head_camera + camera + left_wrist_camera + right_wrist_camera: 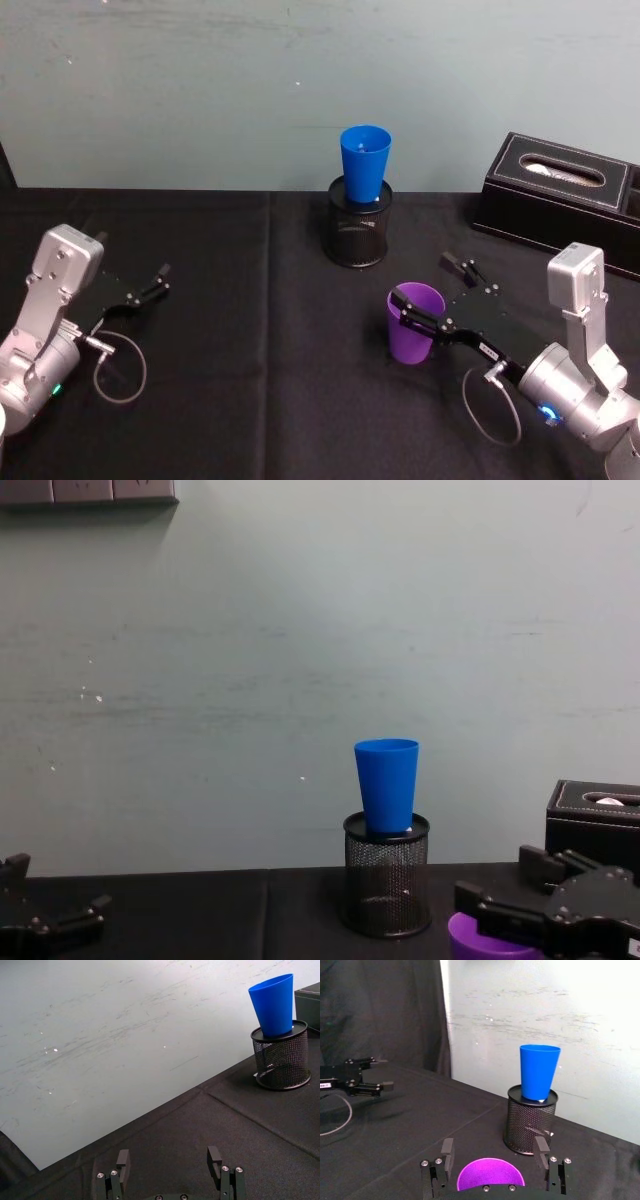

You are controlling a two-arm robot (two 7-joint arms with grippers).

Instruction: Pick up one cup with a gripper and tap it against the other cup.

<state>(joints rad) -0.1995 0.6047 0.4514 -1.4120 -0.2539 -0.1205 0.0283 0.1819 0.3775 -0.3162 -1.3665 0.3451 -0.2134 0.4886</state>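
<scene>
Purple cup, short, wide, smooth-rimmed, upright on black table near mesh holder; no readable writing. Blue cup, tall and tapered, standing on top of that holder. Right gripper straddling purple cup, jaws apart. Left gripper idle at left, jaws apart.
</scene>
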